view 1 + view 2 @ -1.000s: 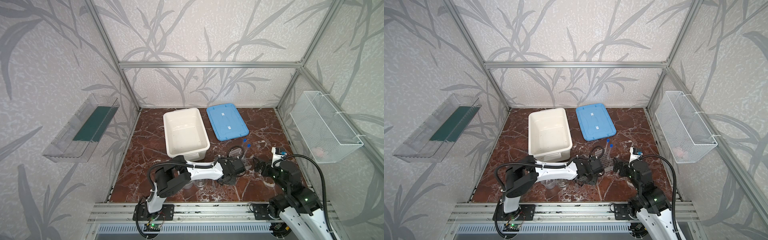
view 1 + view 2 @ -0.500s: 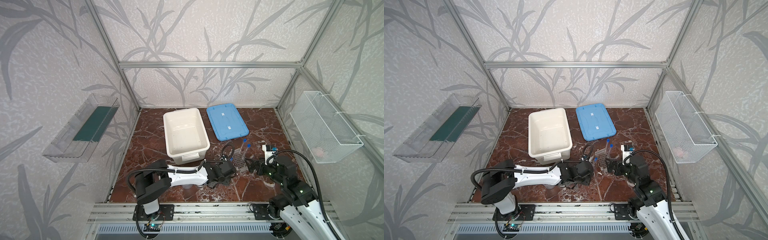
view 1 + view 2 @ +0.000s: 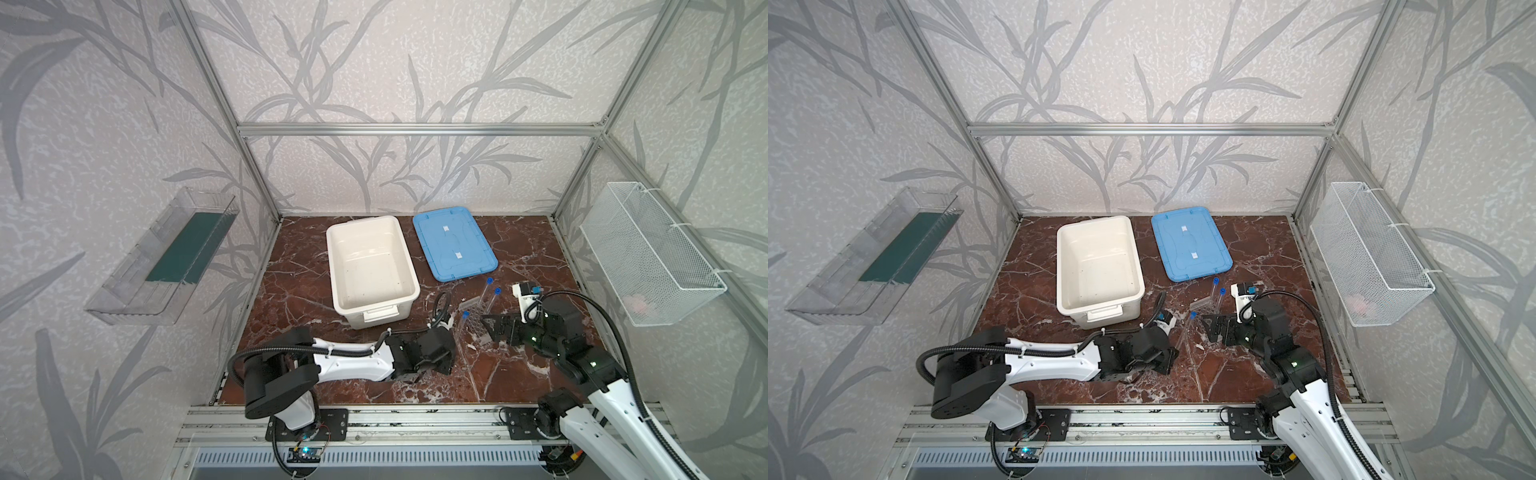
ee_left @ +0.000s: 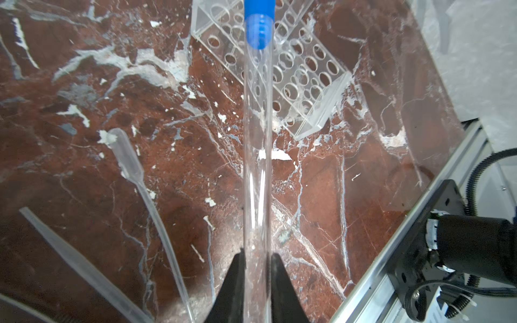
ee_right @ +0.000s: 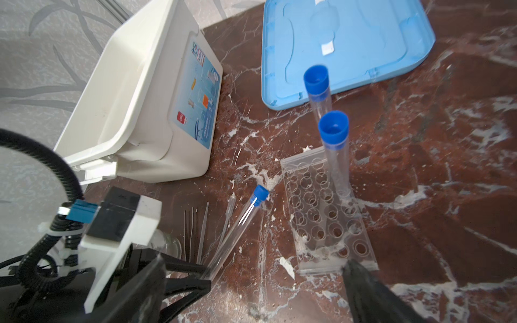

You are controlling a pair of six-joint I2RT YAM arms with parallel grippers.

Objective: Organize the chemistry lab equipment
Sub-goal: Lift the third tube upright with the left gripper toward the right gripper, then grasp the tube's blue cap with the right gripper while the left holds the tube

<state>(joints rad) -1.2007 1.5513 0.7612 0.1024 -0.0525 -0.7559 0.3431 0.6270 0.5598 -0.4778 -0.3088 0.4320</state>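
My left gripper [image 4: 257, 260] is shut on the bottom end of a long blue-capped tube [image 4: 257, 139], held tilted just above the marble floor; in both top views its cap [image 3: 466, 315] [image 3: 1192, 316] points at the clear many-holed tube rack [image 3: 476, 322] [image 5: 324, 218]. Two more blue-capped tubes [image 5: 334, 151] [image 5: 317, 89] stand in the rack's far end. My right gripper [image 5: 257, 282] is open at the rack's near end, held well above it. Thin rods and pipettes [image 5: 193, 232] lie beside a glass vessel [image 5: 167, 243], which is half hidden by the left wrist.
The white tub [image 3: 409, 266] stands open behind the left arm, with its blue lid [image 3: 453, 243] flat on the floor to its right. A wire basket [image 3: 648, 253] hangs on the right wall and a clear shelf [image 3: 166, 257] on the left wall.
The left arm has drawn back toward the front left, still holding the tube. The right gripper has moved left up to the rack's near end.
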